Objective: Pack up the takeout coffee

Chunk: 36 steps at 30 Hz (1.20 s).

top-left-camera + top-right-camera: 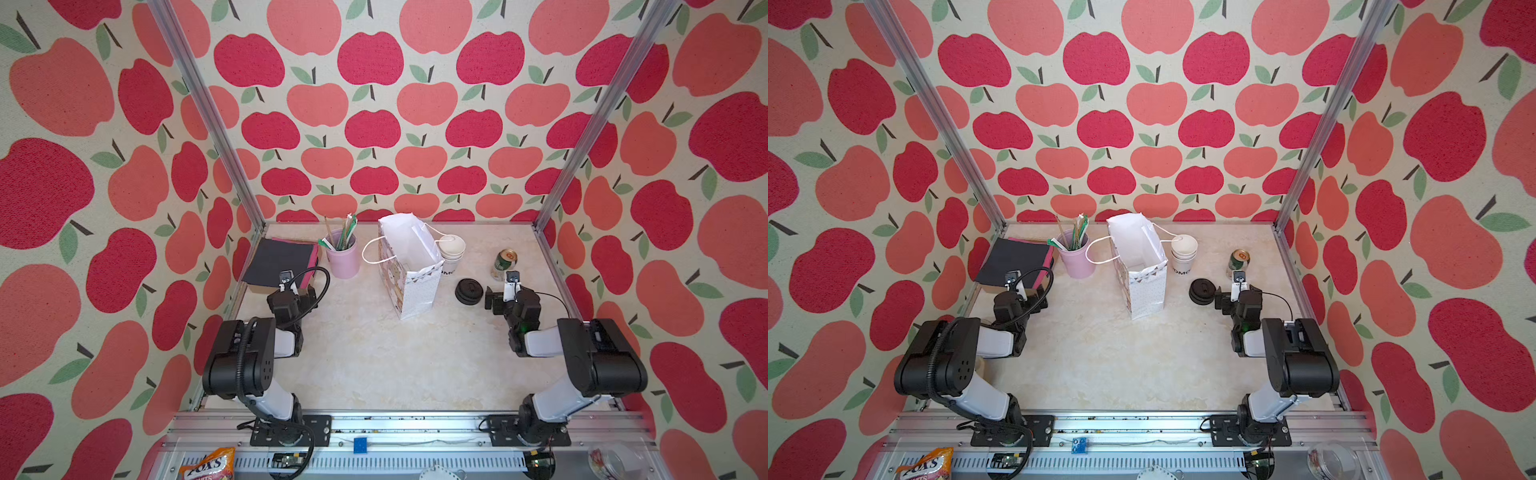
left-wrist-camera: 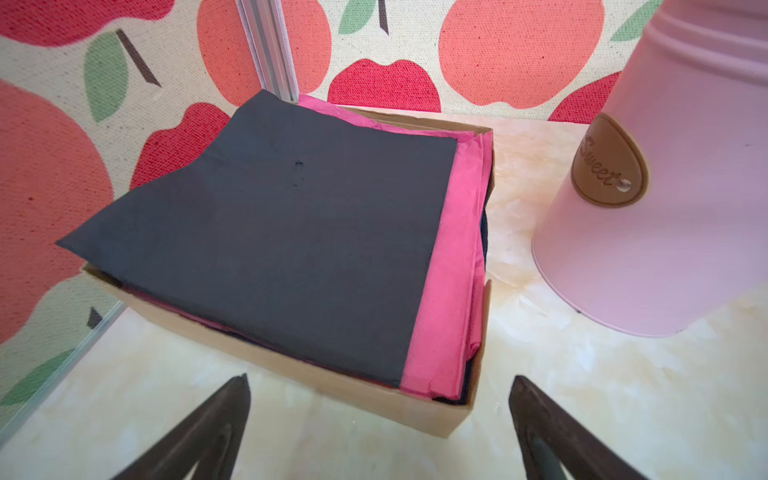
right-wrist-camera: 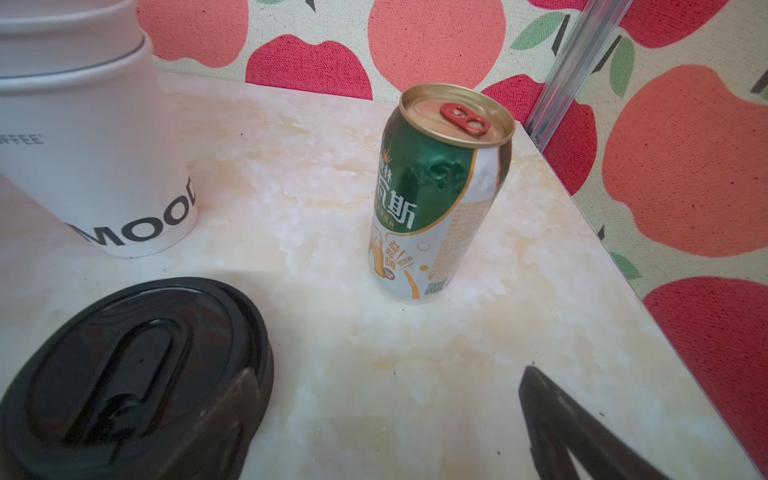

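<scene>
One cream marble-look tabletop (image 1: 374, 357) carries everything. Two black-and-white robot arms: left gripper (image 2: 380, 415) spread wide, empty, facing one brown cardboard box (image 2: 440, 417) holding one black paper sheet (image 2: 282, 232) over pink tissue (image 2: 449, 291); right gripper (image 3: 390, 419) equally spread, empty. One white paper gift bag (image 1: 415, 286) stands upright mid-table, mouth open. One pink metal bucket (image 1: 344, 262) of straws stands between box and bag. One stack of nested white paper cups (image 1: 452, 253), dark lettering, stands just right of the bag. One green drink can (image 3: 432, 199) stands upright near the right wall. Of the takeout coffee, one round black plastic sip lid (image 3: 124, 365) sits between cup stack and right gripper, just beside one finger; contact uncertain.
</scene>
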Each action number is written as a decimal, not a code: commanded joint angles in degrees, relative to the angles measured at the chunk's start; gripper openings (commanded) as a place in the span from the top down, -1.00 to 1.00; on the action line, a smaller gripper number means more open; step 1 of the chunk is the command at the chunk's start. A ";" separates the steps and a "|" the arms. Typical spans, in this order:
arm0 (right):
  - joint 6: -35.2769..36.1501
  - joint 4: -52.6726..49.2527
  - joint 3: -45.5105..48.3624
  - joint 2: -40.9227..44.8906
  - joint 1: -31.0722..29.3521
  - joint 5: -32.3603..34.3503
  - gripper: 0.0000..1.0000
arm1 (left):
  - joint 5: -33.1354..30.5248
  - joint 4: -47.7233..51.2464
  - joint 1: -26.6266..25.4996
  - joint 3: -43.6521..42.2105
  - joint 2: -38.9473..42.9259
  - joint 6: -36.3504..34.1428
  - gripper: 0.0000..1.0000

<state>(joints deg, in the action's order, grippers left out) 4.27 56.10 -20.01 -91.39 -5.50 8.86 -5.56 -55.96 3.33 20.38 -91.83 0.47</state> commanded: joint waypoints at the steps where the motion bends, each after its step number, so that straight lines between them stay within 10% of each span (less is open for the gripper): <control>1: -0.05 0.96 -0.79 0.49 0.31 -0.96 -0.99 | -0.56 -1.25 -0.16 0.71 -0.80 -0.82 -0.98; 36: -1.82 0.67 -0.86 0.60 1.28 0.89 -0.99 | 1.13 0.29 1.06 1.24 -0.50 0.14 -0.98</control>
<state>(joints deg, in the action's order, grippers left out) 3.77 56.07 -20.03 -91.39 -4.49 8.93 -5.30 -55.90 3.92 20.38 -91.83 0.49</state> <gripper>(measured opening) 0.994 0.992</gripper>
